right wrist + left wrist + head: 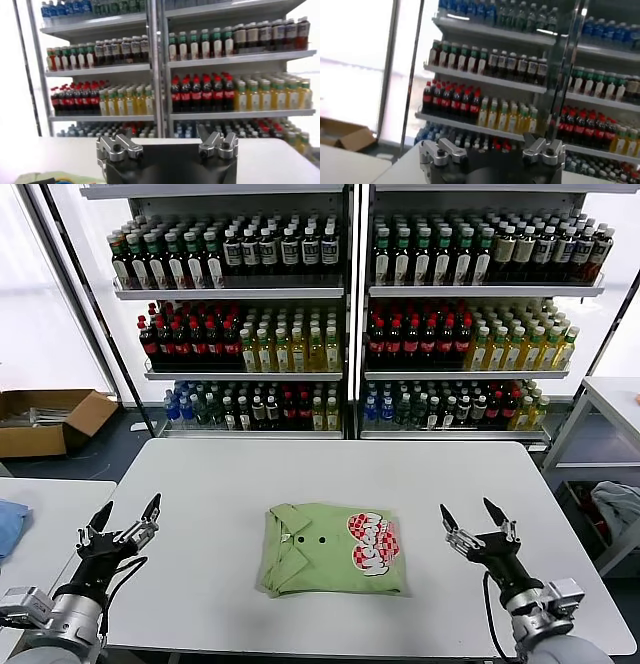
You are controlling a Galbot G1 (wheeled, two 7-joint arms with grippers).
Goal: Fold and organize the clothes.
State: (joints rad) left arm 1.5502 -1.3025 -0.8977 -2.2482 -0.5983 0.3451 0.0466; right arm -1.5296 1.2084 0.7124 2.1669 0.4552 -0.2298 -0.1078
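Note:
A light green polo shirt (330, 549) lies folded in a neat rectangle near the front middle of the white table (330, 474), collar and buttons to the left, red-and-white checkered logo to the right. My left gripper (126, 514) hovers open over the table's left edge, well apart from the shirt, nothing between its fingers. Right of the shirt, my right gripper (473, 512) also stands open and empty. A green corner of the shirt (35, 177) shows in the right wrist view. Both wrist views look past open jaws toward the shelves.
Tall shelves of bottled drinks (340, 314) stand behind the table. A second white table (45, 514) sits at the left with blue cloth (8, 524) on it. A cardboard box (45, 419) lies on the floor at the left, another table (610, 404) at the right.

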